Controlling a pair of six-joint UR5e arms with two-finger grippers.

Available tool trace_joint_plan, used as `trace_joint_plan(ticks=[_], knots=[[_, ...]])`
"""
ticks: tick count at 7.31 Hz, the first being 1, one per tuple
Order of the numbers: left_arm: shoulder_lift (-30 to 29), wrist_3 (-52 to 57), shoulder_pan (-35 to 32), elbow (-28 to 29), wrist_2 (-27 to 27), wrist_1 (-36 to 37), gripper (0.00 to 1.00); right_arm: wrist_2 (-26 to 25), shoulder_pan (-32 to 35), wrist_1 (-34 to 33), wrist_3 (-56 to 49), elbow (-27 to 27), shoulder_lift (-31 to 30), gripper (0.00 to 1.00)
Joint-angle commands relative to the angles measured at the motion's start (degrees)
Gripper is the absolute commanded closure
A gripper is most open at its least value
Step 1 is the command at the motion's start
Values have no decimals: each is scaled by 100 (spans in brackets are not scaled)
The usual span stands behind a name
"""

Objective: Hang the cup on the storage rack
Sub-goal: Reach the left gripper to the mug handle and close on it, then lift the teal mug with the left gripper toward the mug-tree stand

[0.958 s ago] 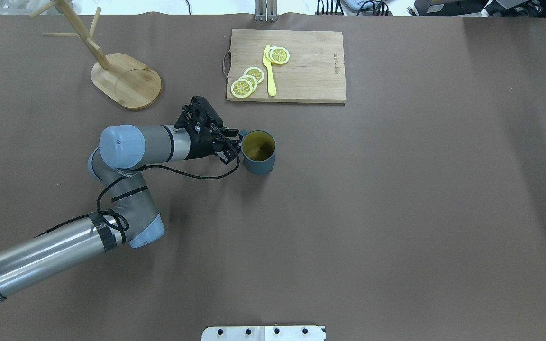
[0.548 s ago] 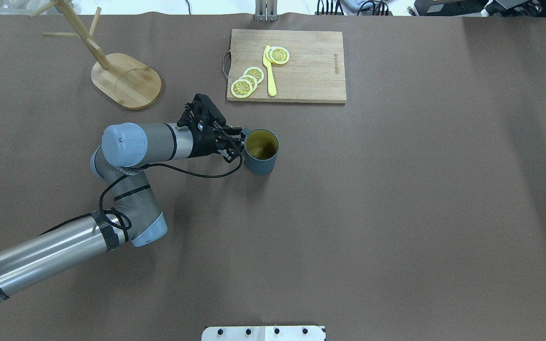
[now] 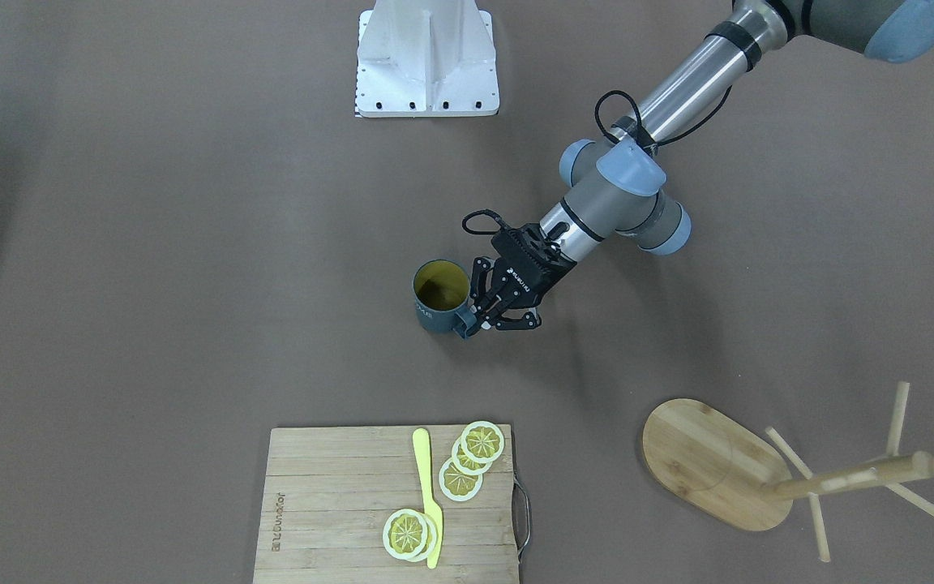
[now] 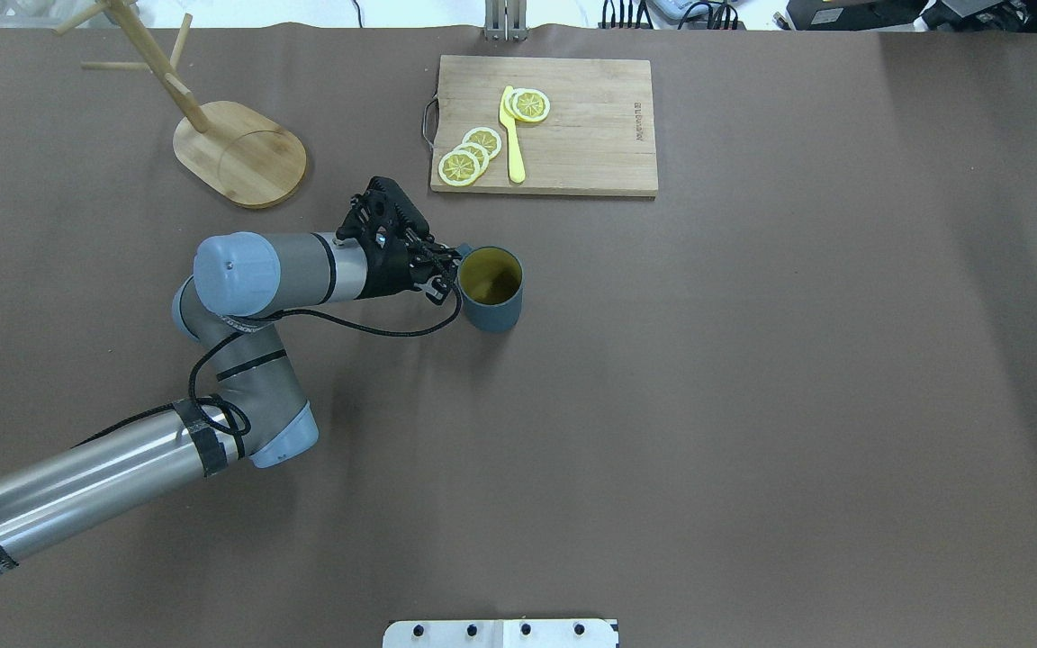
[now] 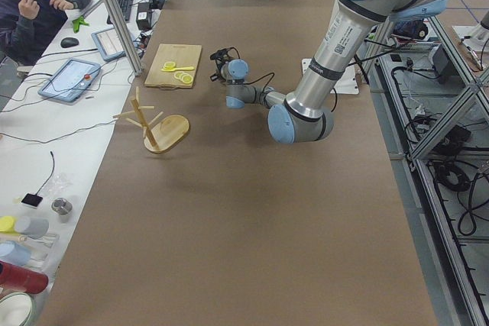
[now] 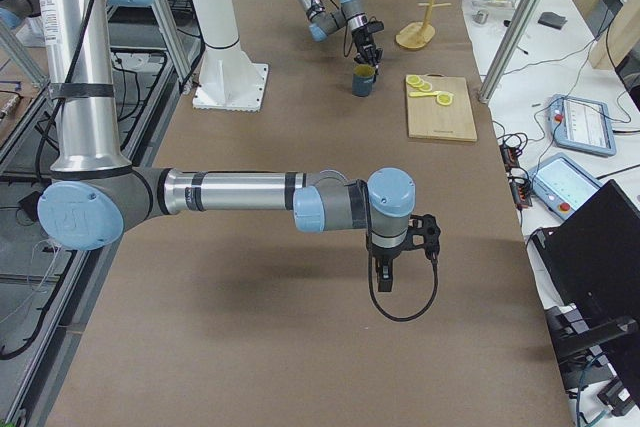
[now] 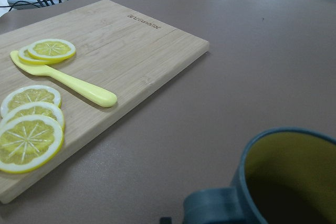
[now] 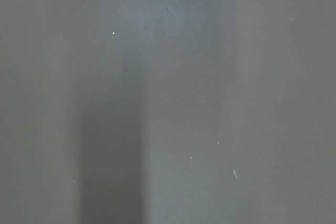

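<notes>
Rack [image 4: 239,155] seen upright at 10 o'clock from cup [image 4: 491,313], well apart. Left gripper [image 4: 448,273] closed on handle [image 3: 464,327] at cup's 10 o'clock side, fingers nearly together. Cup held upright, mouth up, at 6 o'clock from board [image 4: 590,135]. Right gripper [image 6: 386,277]: finger opening cannot be told.

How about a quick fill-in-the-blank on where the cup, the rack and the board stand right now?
1. The cup stands ____ on the table.
2. The jaws of the left gripper are shut on the cup's ____.
3. The storage rack carries ____ cups on its pegs.
4. On the cutting board, beside the lemon slices, lies a ____ knife.

Missing words: upright; handle; no; yellow.
</notes>
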Motion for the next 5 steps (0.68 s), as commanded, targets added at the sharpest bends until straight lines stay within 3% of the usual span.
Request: trace_joint_plan(ticks=[1, 5], knots=[[-3, -414, -19, -59, -108, -21, 100, 0, 0, 0, 0, -7, -1, 0], [-65, -3501, -116, -411, -109, -47, 100, 0, 0, 0, 9, -7, -2, 0]])
